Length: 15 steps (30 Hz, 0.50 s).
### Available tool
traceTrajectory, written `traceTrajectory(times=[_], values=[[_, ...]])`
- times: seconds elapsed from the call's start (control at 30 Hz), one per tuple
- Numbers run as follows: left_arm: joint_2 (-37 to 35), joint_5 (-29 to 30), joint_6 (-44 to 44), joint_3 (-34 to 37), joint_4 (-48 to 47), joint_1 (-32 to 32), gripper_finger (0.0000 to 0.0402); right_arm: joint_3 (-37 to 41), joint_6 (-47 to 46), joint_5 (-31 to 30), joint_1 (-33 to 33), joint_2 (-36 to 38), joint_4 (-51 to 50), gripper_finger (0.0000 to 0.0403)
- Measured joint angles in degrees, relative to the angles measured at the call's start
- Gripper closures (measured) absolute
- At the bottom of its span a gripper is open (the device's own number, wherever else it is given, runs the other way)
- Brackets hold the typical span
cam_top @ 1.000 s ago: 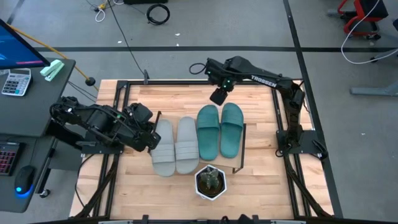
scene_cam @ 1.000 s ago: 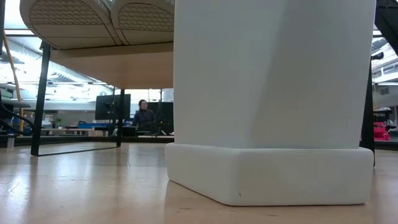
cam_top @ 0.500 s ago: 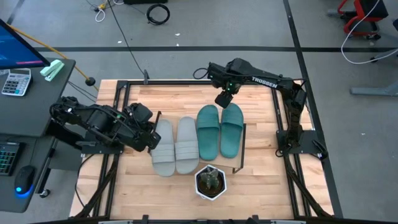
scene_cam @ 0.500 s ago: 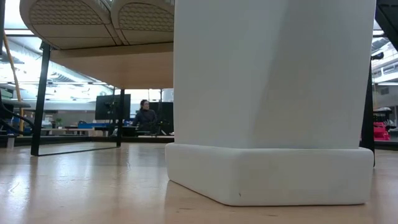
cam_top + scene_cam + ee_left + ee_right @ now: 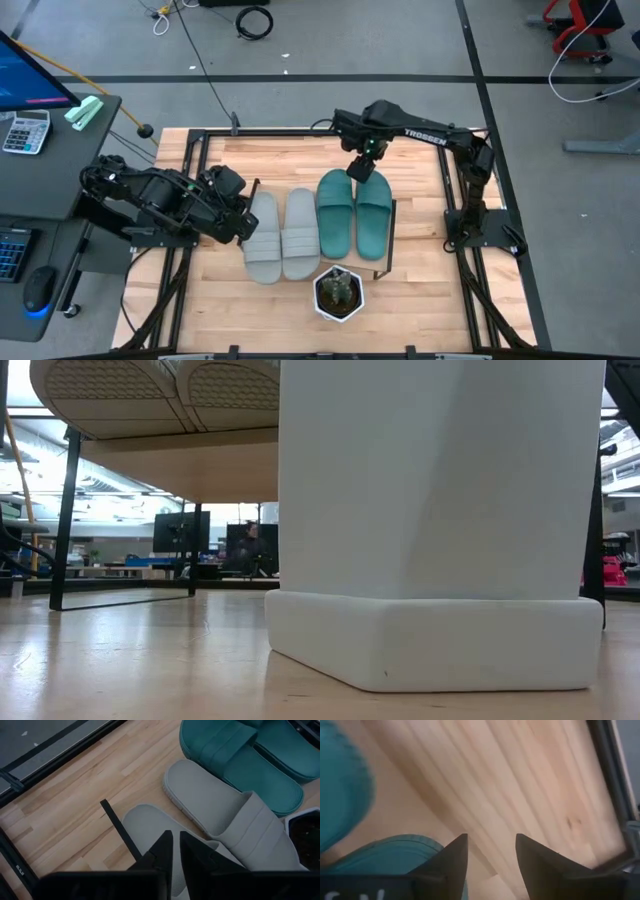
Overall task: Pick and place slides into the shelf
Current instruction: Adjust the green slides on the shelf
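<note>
Four cameras on one table (image 5: 420, 260), each from its own angle.
The high camera looks straight down and takes in the whole table, both arms and the floor around. The low one sits at board height, looking level into the room, pressed close to a white planter (image 5: 430, 520) that fills most of its picture, with the shelf (image 5: 180, 460) overhead at the left. The left wrist camera looks down past its own fingers (image 5: 162, 852) onto the grey slides (image 5: 225, 812) and teal slides (image 5: 250, 755), which the high view shares. The right wrist camera hangs well above the boards, catching a teal edge.
</note>
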<state>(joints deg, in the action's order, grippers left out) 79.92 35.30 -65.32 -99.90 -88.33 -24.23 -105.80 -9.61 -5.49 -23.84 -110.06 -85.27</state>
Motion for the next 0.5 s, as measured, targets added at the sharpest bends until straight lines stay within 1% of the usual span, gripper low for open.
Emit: traceTrajectory(times=[0.2,0.33,0.4,0.5], values=[[0.00,0.03,0.04,0.00,0.00,0.00,0.0369,0.00,-0.78,2.76,-0.05,3.83,0.19,0.0230],[0.00,0.42,0.04,0.00,0.00,0.00,0.0364,0.00,-1.34,6.65,-0.14,6.05,1.20,0.0230],[0.00,0.59,0.05,0.00,0.00,0.00,0.0362,0.00,-1.54,5.18,-0.13,6.83,2.48,0.0230],[0.00,0.67,0.07,0.00,0.00,0.00,0.0363,0.00,-3.63,0.32,-0.60,7.64,4.37,0.0230]])
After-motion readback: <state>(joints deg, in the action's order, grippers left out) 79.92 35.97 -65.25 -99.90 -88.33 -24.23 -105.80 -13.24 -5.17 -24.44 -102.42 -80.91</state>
